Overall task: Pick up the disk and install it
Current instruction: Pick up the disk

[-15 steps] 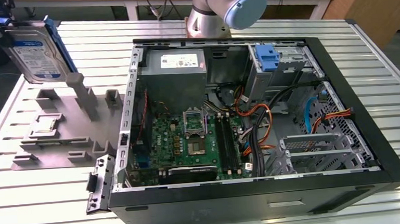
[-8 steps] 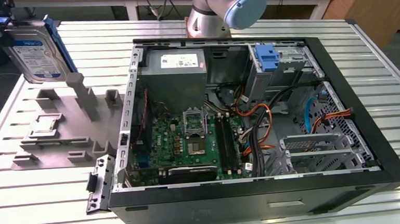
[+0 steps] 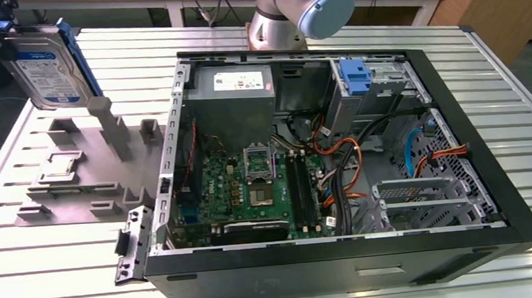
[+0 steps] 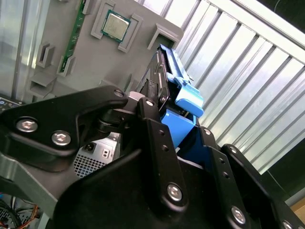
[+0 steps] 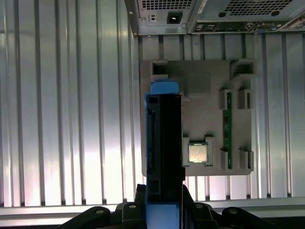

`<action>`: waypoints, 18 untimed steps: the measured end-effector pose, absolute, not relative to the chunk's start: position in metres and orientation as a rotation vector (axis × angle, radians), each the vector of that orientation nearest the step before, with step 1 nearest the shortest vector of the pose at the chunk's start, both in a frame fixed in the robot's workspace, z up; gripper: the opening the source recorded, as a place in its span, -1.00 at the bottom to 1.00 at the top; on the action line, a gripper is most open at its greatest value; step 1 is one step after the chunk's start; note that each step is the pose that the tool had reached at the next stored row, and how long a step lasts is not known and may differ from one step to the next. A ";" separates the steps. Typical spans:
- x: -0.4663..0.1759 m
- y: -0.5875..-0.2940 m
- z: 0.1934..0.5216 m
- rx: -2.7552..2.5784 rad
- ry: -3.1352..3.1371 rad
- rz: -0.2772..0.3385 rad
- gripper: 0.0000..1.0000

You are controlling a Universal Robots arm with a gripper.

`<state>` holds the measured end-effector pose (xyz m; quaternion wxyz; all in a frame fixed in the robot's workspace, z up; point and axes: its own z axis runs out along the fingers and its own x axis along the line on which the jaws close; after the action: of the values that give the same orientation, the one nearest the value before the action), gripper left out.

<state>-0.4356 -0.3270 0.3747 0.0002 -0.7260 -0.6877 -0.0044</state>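
The disk [image 3: 48, 65] is a grey hard drive with a white-and-blue label and a blue bracket. It hangs upright in the air at the exterior view's far left, above the grey fixture plate [image 3: 75, 195]. My gripper [image 3: 2, 35] is shut on its upper end. In the first wrist view the disk [image 5: 164, 138] is seen edge-on between my black fingers [image 5: 143, 193], over one edge of the fixture plate [image 5: 205, 105]. In the second wrist view the blue bracket [image 4: 183, 98] sticks out past my gripper [image 4: 164, 112].
The open computer case [image 3: 491, 197] lies on the slatted metal table [image 3: 61, 272], to the exterior view's right of the plate. Inside it are a power-supply box [image 3: 232, 82], a motherboard [image 3: 250, 188], loose cables and a drive cage with a blue latch [image 3: 356, 81]. The plate holds a processor chip [image 5: 198, 153] and a memory stick [image 5: 228, 131].
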 end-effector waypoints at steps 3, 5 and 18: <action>-0.436 -0.327 0.375 -2.280 -2.160 -0.013 -0.26; -0.436 -0.327 0.377 -2.280 -2.160 -0.013 -0.26; -0.436 -0.327 0.384 -2.280 -2.160 -0.014 -0.26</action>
<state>-0.4356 -0.3270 0.3841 0.0002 -0.7260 -0.6877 -0.0043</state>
